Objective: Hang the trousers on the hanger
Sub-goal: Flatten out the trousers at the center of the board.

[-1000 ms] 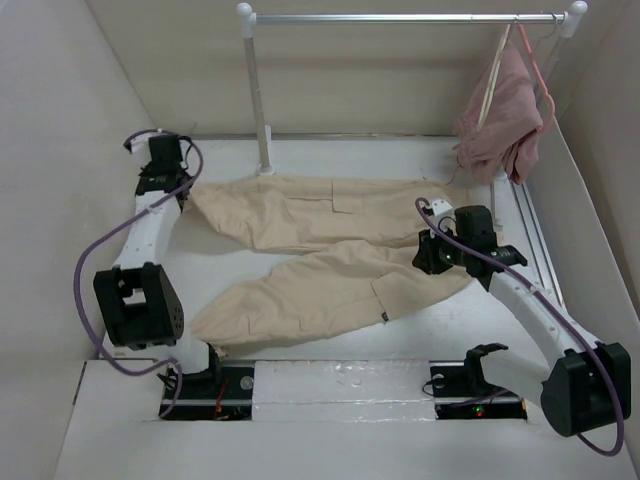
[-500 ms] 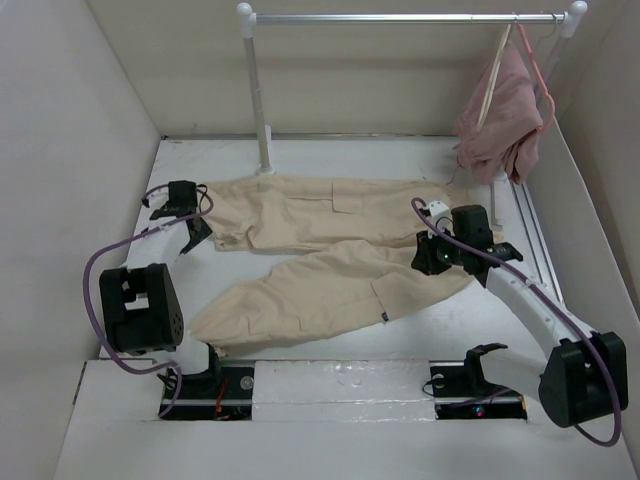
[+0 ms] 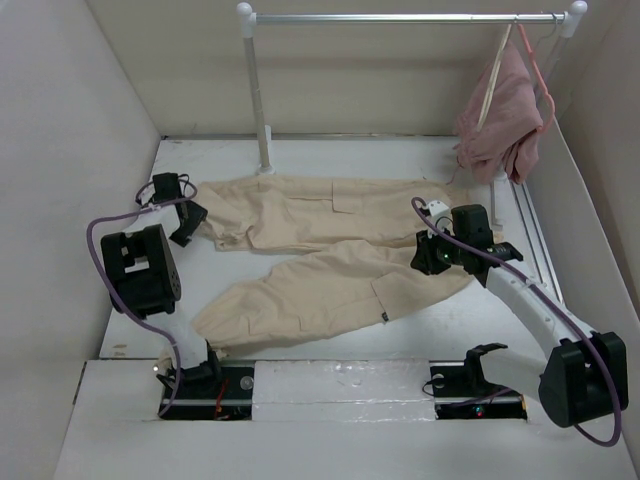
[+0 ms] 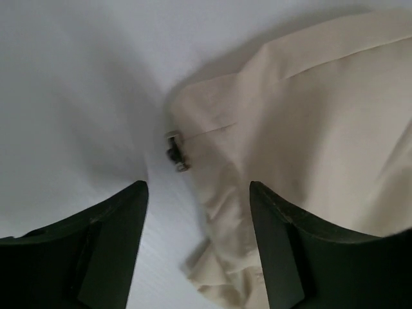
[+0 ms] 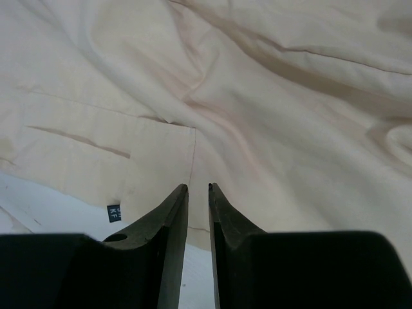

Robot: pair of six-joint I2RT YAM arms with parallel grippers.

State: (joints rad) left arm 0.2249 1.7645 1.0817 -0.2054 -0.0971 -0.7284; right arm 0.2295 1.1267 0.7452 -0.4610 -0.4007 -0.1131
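Your left gripper gapes over a cuff of the trousers, left of frame; right gripper clenched — pinch unclear. Hanger, upper right — half hidden by pink garment.

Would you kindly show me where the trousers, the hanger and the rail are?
trousers (image 3: 300, 215), top view, on the far leg.
hanger (image 3: 493, 80), top view, on its slanting cream bar.
rail (image 3: 400, 17), top view, mid-span of the horizontal bar.

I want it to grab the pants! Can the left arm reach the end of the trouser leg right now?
Probably yes. The left gripper is open right over the leg end of the trousers, with nothing in between.
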